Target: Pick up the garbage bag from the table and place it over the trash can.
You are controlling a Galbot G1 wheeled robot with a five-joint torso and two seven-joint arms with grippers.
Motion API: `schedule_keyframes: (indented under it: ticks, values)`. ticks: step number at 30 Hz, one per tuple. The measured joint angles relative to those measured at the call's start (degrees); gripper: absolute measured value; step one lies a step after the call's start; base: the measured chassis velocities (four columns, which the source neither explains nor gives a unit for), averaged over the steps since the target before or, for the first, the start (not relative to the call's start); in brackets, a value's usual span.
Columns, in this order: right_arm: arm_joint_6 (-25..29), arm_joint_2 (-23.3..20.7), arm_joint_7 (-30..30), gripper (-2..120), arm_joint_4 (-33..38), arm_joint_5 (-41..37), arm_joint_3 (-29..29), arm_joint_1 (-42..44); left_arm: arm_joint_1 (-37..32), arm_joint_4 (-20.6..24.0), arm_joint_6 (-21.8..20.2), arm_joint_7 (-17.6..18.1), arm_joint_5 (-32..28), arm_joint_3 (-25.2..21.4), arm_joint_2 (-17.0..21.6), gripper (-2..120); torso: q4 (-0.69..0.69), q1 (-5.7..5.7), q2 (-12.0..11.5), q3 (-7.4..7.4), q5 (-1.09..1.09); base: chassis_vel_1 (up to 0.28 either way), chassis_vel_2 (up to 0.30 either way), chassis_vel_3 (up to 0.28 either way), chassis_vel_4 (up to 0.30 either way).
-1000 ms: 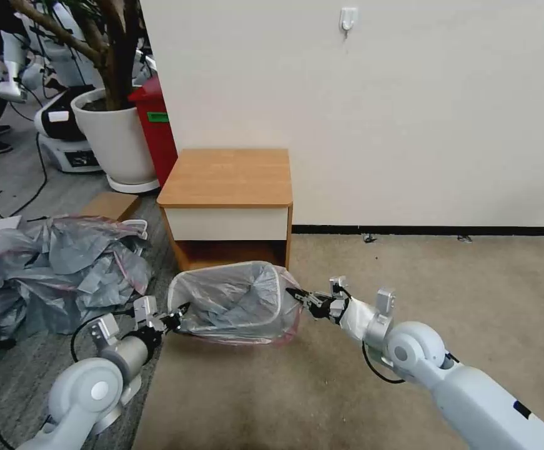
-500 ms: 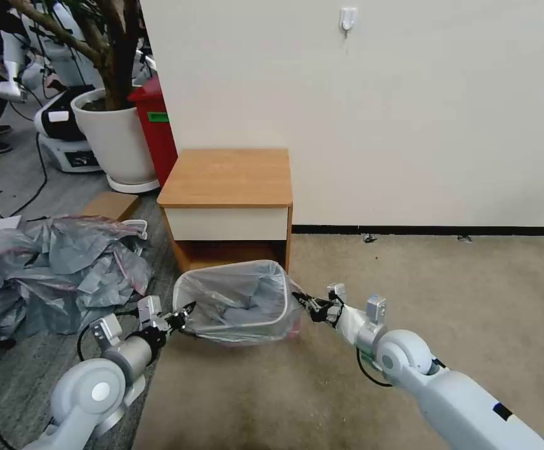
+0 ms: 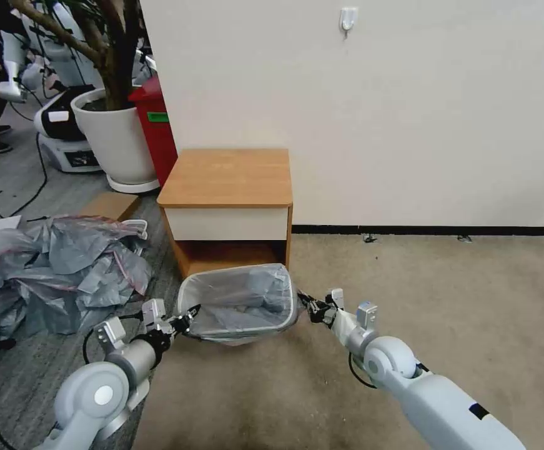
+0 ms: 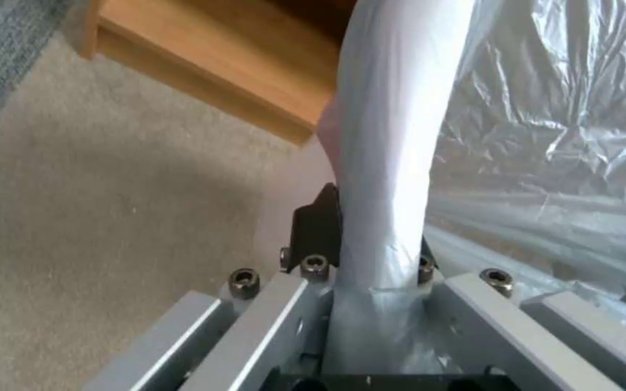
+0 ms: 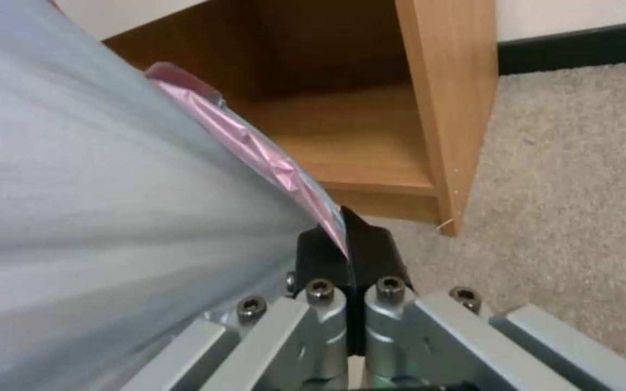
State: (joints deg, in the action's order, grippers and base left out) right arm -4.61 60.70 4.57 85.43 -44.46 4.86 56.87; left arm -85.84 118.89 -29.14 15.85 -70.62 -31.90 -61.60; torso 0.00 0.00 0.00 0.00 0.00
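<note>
The garbage bag (image 3: 237, 299), thin grey plastic, is stretched open over the trash can, whose pale rim (image 3: 186, 291) shows through the film. It stands on the carpet in front of the table (image 3: 228, 176). My left gripper (image 3: 188, 314) is shut on the bag's left edge; in the left wrist view its fingers (image 4: 317, 228) pinch the can's pale rim through the bag (image 4: 393, 136). My right gripper (image 3: 306, 304) is shut on the right edge. In the right wrist view that gripper (image 5: 347, 245) clamps the pink rim band (image 5: 255, 146) beside the table's lower shelf (image 5: 356, 146).
A heap of grey bags (image 3: 53, 269) lies on the floor to the left. Behind it stand a white plant pot (image 3: 117, 142), a red bin (image 3: 157, 128) and a cardboard piece (image 3: 110, 204). Open carpet (image 3: 446, 294) lies to the right, up to the wall.
The right gripper has gone down and the left slightly inward, pulling the bag's rim lower over the trash can. The loose pink edge that hung in front has dropped out of sight.
</note>
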Motion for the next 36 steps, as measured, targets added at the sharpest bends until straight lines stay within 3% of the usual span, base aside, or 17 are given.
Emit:
schedule_keyframes:
  ticks: [9,13,21,27,33,35,36]
  values:
    - [1.4,1.1,-1.4,0,-0.6,0.6,0.6,-0.2,-0.1,-0.5,-0.6,0.0,0.1,0.4,-0.2,3,0.0,0.0,0.0,0.0,0.0,0.0,0.0,0.0,0.0]
    - [2.2,0.9,-2.6,8,0.4,0.7,0.7,0.3,0.5,-1.5,-0.2,0.1,1.0,1.0,-0.5,3,0.0,0.0,0.0,0.0,0.0,0.0,0.0,0.0,0.0]
    - [2.5,-0.4,-6.7,43,4.5,2.6,0.0,3.1,3.0,-3.8,0.6,0.8,1.8,1.8,-1.0,3,0.0,0.0,0.0,0.0,0.01,0.0,0.0,0.0,0.0]
    - [2.8,-1.8,-7.8,59,7.4,4.1,-1.5,4.9,4.0,-4.7,1.1,0.9,1.9,1.9,-1.2,3,0.0,0.0,0.0,0.0,0.0,0.0,0.0,0.0,0.0]
    - [0.9,-5.3,-11.2,85,14.8,13.1,-7.0,8.9,5.4,-6.5,3.3,1.2,4.5,2.6,-1.8,3,0.0,0.0,0.0,0.0,0.01,0.0,0.0,0.0,0.0]
    - [0.7,-5.7,-11.3,86,15.7,14.2,-7.5,9.3,5.5,-6.5,3.5,1.2,4.8,2.7,-1.8,3,0.0,0.0,0.0,0.0,0.01,0.0,0.0,0.0,0.0]
    - [0.0,-7.2,-11.3,94,18.9,18.7,-9.3,11.0,5.6,-6.6,4.2,1.3,6.4,2.9,-1.9,3,0.0,0.0,0.0,0.0,0.01,0.0,0.0,0.0,0.0]
